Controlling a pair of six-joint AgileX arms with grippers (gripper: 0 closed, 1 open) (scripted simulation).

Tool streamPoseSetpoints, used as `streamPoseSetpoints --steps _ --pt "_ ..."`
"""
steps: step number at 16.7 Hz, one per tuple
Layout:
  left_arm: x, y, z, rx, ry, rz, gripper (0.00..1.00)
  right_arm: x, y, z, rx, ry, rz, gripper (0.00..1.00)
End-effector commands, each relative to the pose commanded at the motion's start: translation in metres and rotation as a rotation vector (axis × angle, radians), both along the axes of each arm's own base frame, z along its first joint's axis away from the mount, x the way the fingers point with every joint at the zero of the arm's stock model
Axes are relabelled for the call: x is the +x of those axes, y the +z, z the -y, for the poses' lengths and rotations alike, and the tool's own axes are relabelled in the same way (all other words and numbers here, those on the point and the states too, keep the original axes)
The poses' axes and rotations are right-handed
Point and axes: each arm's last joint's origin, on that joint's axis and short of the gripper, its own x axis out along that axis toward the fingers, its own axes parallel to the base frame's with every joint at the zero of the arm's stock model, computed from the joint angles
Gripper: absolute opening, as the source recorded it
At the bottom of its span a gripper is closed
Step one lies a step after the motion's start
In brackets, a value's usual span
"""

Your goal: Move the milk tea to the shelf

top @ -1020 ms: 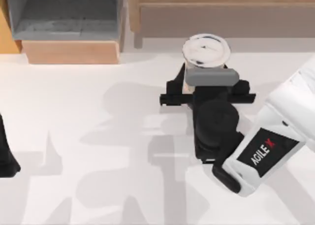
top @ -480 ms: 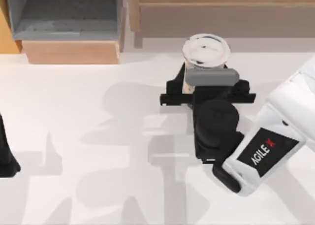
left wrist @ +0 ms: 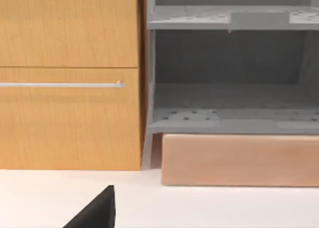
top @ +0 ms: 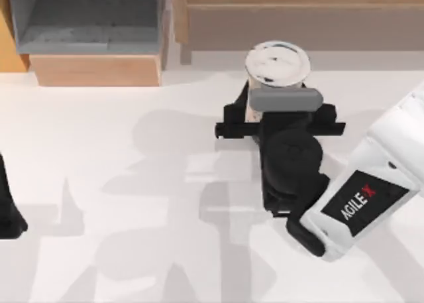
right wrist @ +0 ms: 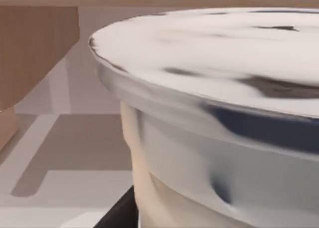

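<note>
- Top view: the right end effector [top: 278,111] is clenched around the milk tea [top: 277,65] — a tall clear plastic cup with a white round lid — near the back of the white bench [top: 132,183], just in front of the shelf [top: 298,18], a long light-brown wooden one with a plank front edge. The left arm is parked at the bench's left edge.
- Left wrist view: an orange wooden cabinet [left wrist: 70,78] and a grey-lined compartment [left wrist: 229,98]; I cannot tell the left end effector's state.
- Right wrist view: lid and beige drink close up, the shelf's post beyond.
- Step, as I judge it: carrying — next comes a lift over the plank edge, upright.
</note>
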Motion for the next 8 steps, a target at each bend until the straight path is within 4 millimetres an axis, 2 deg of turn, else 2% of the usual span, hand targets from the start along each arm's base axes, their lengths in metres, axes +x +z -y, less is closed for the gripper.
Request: streamPoseSetpoints --steps 5,8 --pt "0.000 0.000 0.000 0.000 0.000 0.000 1.00 0.000 0.001 0.000 0.002 0.000 0.001 0.00" --pt "0.000 0.000 0.000 0.000 0.000 0.000 1.00 0.010 0.025 -0.003 0.064 0.014 0.067 0.00"
